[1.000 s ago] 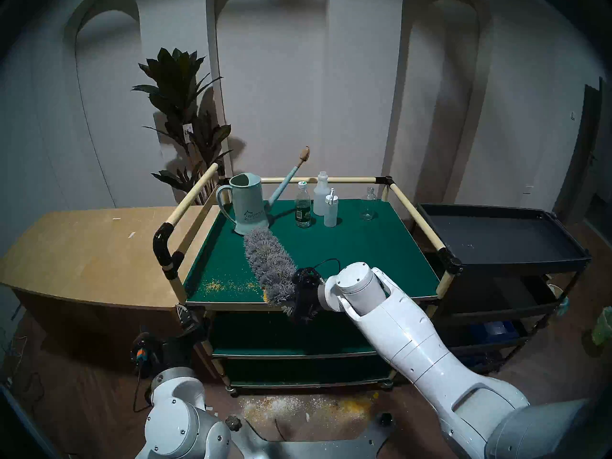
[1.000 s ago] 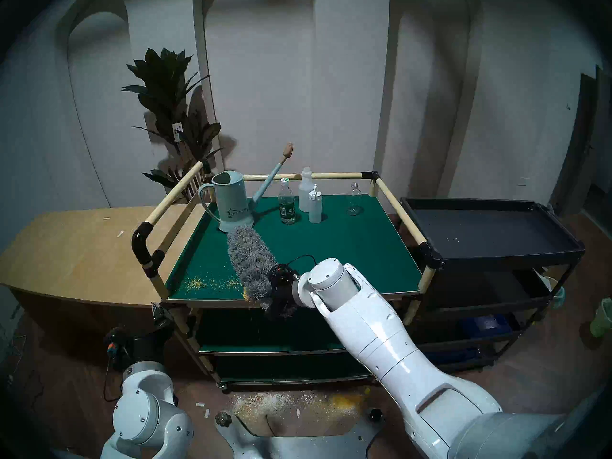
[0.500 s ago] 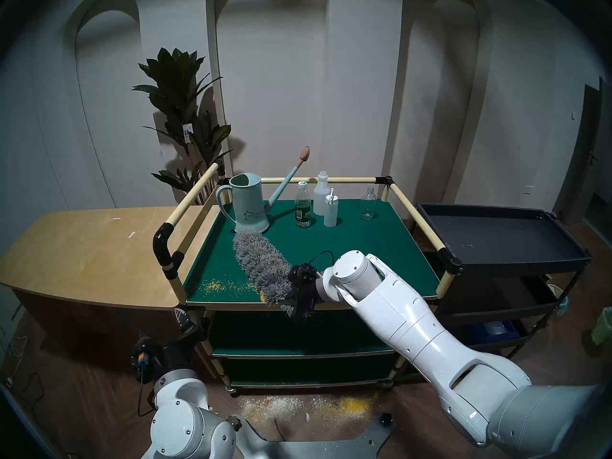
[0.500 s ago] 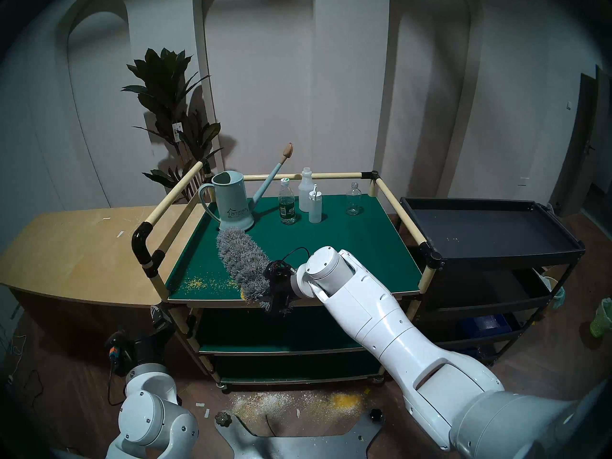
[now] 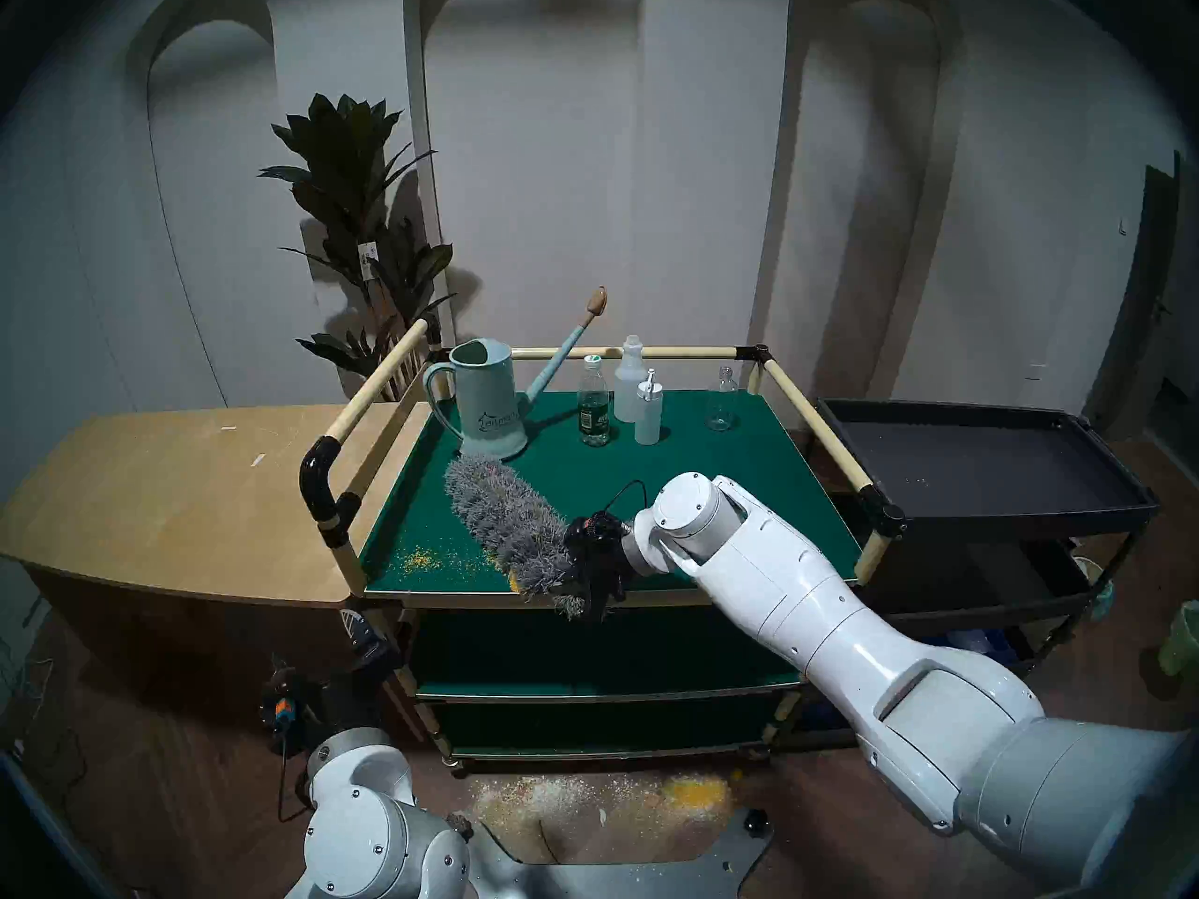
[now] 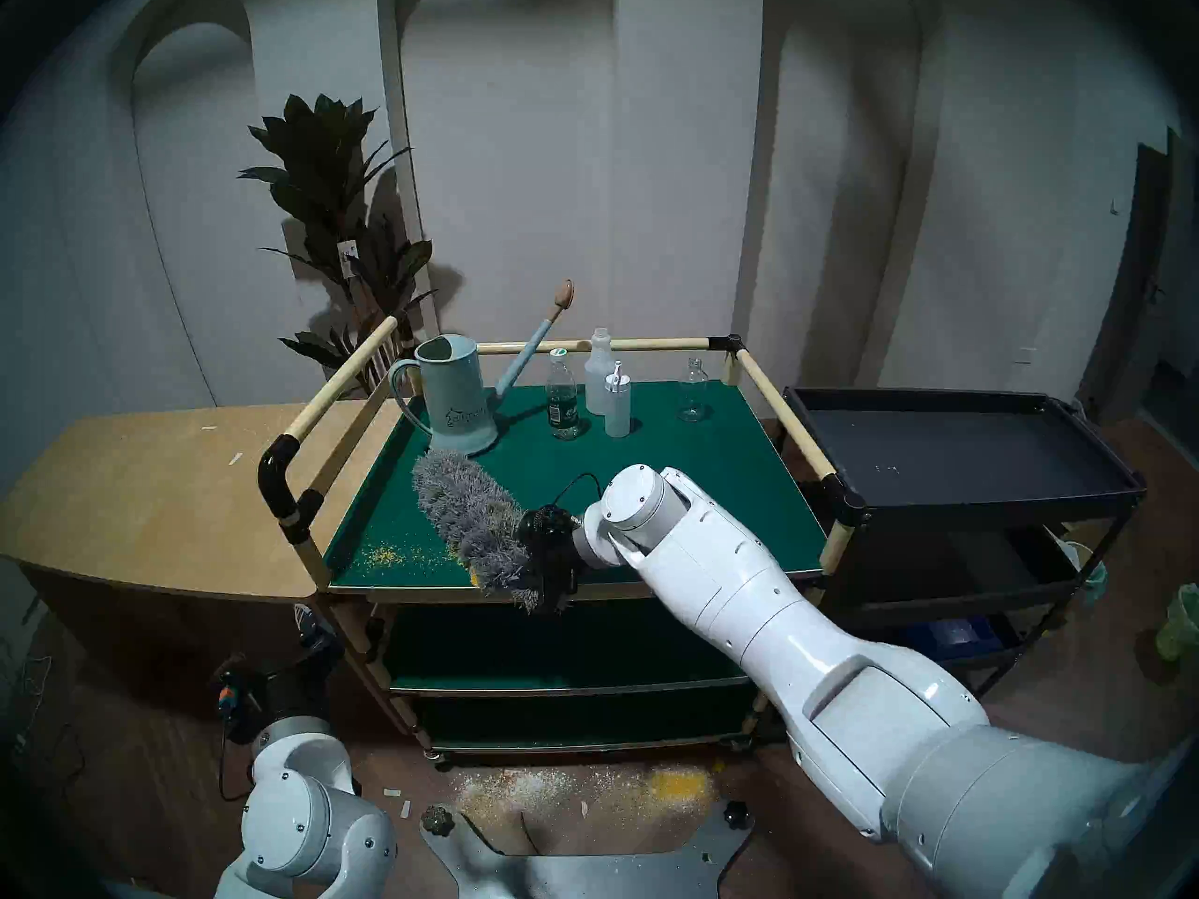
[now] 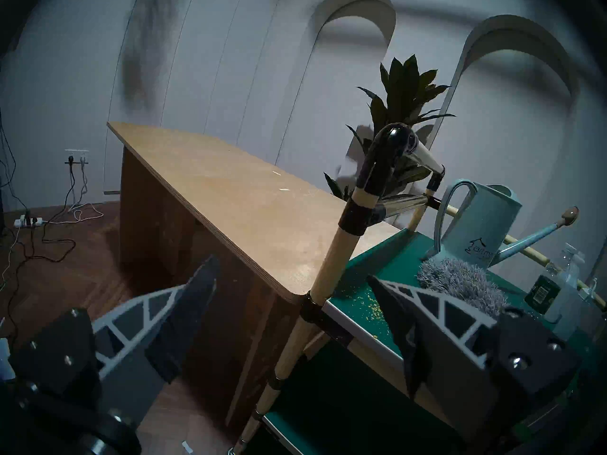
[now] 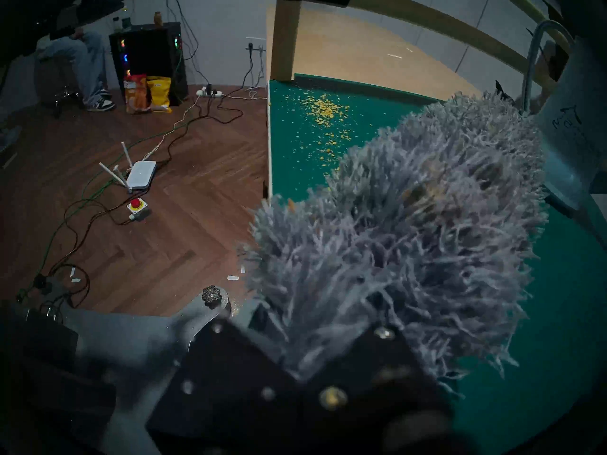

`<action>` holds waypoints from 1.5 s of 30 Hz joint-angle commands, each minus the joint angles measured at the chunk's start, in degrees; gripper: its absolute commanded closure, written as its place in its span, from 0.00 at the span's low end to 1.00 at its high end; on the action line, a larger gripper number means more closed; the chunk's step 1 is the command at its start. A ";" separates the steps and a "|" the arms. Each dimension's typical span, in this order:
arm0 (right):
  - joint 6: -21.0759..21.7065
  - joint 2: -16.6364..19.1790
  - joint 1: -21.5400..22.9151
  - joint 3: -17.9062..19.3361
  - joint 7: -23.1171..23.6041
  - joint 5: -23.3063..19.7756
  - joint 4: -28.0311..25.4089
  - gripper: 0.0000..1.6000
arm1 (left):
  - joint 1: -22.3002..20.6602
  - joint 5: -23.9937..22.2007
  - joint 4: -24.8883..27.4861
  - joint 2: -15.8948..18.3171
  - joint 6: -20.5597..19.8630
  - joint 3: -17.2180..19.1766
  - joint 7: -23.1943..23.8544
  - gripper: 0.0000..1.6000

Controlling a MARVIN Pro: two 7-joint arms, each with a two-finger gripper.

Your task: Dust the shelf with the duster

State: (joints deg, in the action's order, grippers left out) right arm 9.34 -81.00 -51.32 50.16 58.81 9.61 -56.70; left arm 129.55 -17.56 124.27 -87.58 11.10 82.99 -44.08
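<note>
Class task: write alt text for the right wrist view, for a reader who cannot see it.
A shaggy grey duster fills the view, lying on a dark-green shelf. Yellow crumbs dot the shelf beyond it; cables cross the wooden floor at left.

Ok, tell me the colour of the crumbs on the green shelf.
Yellow crumbs, clearest in the right wrist view.

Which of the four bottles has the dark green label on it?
The water bottle with the white cap, standing closest to the watering can. The other three bottles are plain: two cloudy white, one clear glass standing alone.
</note>
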 commanded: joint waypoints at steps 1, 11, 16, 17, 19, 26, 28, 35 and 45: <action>-3.49 -1.50 0.56 -3.39 1.94 1.59 6.06 1.00 | -0.73 -0.18 -0.03 1.23 1.52 -0.70 -0.87 0.00; -9.09 -2.78 3.17 -5.25 4.03 1.79 10.81 1.00 | -1.23 -0.61 -1.25 2.85 3.55 -2.44 -4.30 0.00; -11.40 -3.10 3.77 -6.02 4.98 1.82 12.07 1.00 | -1.52 -0.87 -1.94 3.79 4.75 -3.42 -6.08 0.00; -11.77 -3.14 3.83 -6.12 5.07 1.79 12.32 1.00 | -1.55 -0.95 -2.04 4.03 5.02 -3.64 -6.57 0.00; -12.65 -3.25 3.98 -6.37 5.30 1.73 12.79 1.00 | -1.58 -1.16 -2.26 4.50 5.52 -4.06 -7.41 0.00; -16.06 -3.68 4.45 -7.25 6.59 1.46 14.11 1.00 | -1.32 -1.76 -2.87 6.47 7.59 -5.74 -10.46 0.00; -17.28 -3.88 4.60 -7.49 6.77 1.39 14.49 1.00 | -1.10 -1.95 -3.00 7.20 8.27 -6.29 -11.38 0.00; -19.38 -4.31 5.81 -8.21 8.83 0.91 14.75 1.00 | -1.04 -2.47 -3.02 10.27 10.89 -8.63 -15.28 0.00; -22.71 -4.98 8.21 -10.08 12.05 1.03 14.96 1.00 | -1.18 -2.21 -2.85 13.97 14.39 -11.32 -20.99 0.00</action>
State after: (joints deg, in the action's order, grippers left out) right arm -11.74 -84.18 -41.96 43.28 66.73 9.81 -42.87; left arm 128.44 -20.33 120.58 -77.10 22.67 73.01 -62.09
